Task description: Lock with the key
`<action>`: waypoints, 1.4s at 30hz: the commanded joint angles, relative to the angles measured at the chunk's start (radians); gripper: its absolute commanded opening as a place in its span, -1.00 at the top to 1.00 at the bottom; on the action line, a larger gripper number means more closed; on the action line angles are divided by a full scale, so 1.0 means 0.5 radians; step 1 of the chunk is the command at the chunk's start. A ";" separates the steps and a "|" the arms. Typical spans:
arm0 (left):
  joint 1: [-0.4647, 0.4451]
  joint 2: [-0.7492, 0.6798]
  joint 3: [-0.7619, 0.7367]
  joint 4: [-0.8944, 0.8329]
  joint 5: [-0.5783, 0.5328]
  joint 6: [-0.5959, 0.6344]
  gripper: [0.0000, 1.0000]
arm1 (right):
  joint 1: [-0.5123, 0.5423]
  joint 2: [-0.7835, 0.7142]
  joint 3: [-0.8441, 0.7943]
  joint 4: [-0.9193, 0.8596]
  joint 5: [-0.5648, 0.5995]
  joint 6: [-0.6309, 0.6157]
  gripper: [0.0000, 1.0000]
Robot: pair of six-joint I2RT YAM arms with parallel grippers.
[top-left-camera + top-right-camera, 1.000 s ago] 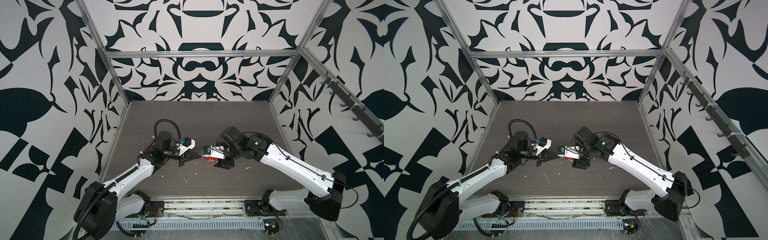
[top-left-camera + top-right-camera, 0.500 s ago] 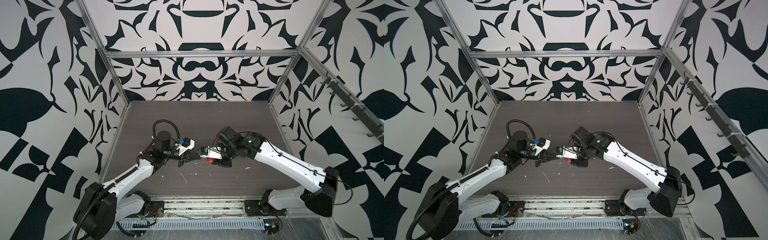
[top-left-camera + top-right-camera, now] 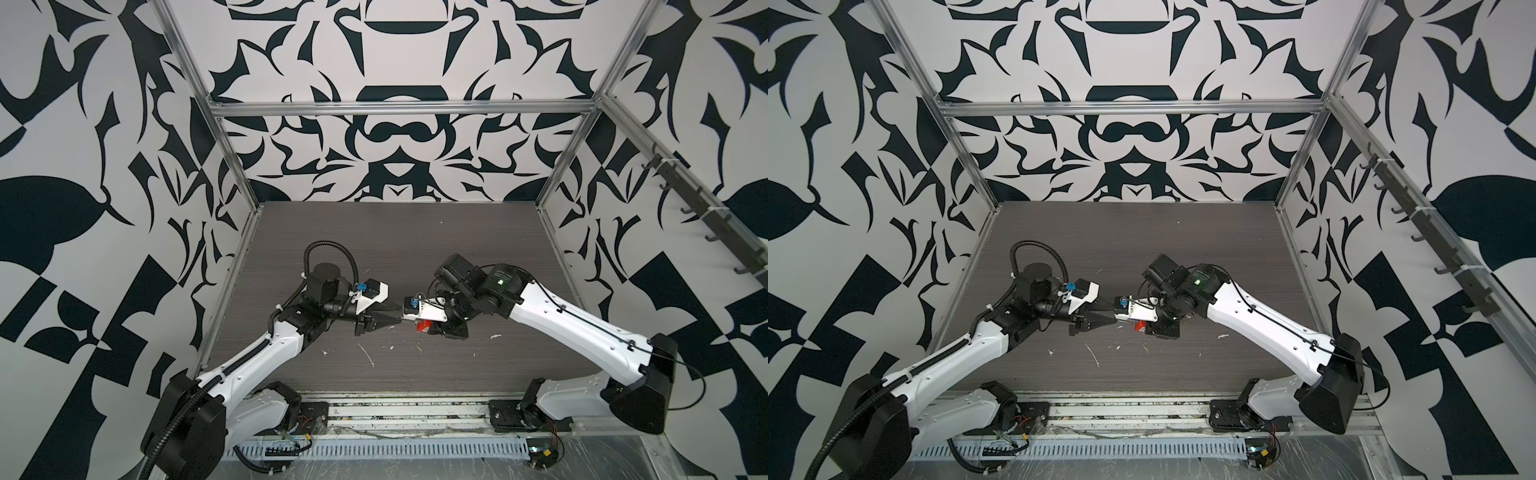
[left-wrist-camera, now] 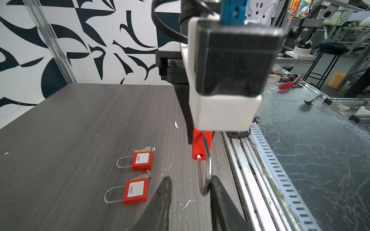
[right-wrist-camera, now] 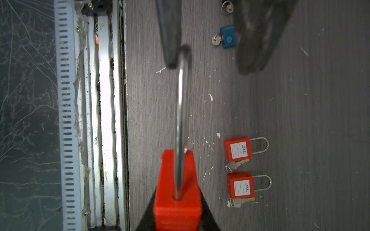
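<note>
A red padlock point(image 5: 177, 190) hangs above the table with my right gripper point(image 5: 177, 212) shut on its body. Its steel shackle point(image 5: 183, 100) points at my left gripper point(image 4: 190, 182). That gripper is open, and one fingertip point(image 4: 215, 186) touches the shackle's bend point(image 4: 206, 176) while the other stands apart. In both top views the two grippers meet nose to nose at mid-table, with the red padlock point(image 3: 423, 327) between them. Two more red padlocks point(image 4: 142, 161) point(image 4: 136, 191) lie on the table, each with a key point(image 4: 147, 149) point(image 4: 143, 176) in it. Any key in the held lock is hidden.
A blue padlock point(image 5: 228, 37) with a key point(image 5: 217, 40) lies on the table beyond my left gripper's fingers point(image 5: 258, 40). The table's front edge and the metal rail point(image 5: 106, 120) run close beside the held lock. White scraps dot the wood.
My right gripper has shut on the red padlock's body. My left gripper has opened and let the shackle go. The right arm dipped slightly toward the table's front edge.
</note>
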 commanded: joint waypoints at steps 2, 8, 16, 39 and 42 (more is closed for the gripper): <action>-0.024 -0.028 0.142 -0.355 -0.033 0.251 0.30 | 0.001 0.017 0.114 -0.090 -0.052 -0.024 0.74; -0.081 0.009 0.183 -0.430 -0.094 0.296 0.30 | -0.002 0.043 0.137 -0.094 -0.070 -0.024 0.76; -0.125 0.059 0.211 -0.464 -0.136 0.315 0.56 | 0.000 0.042 0.153 -0.097 -0.065 -0.026 0.80; -0.152 0.190 0.252 -0.429 0.031 0.181 1.00 | 0.000 0.041 0.134 0.053 -0.164 -0.081 0.85; -0.208 0.162 0.200 -0.340 -0.062 0.194 1.00 | 0.001 0.026 0.136 0.061 -0.320 -0.073 0.85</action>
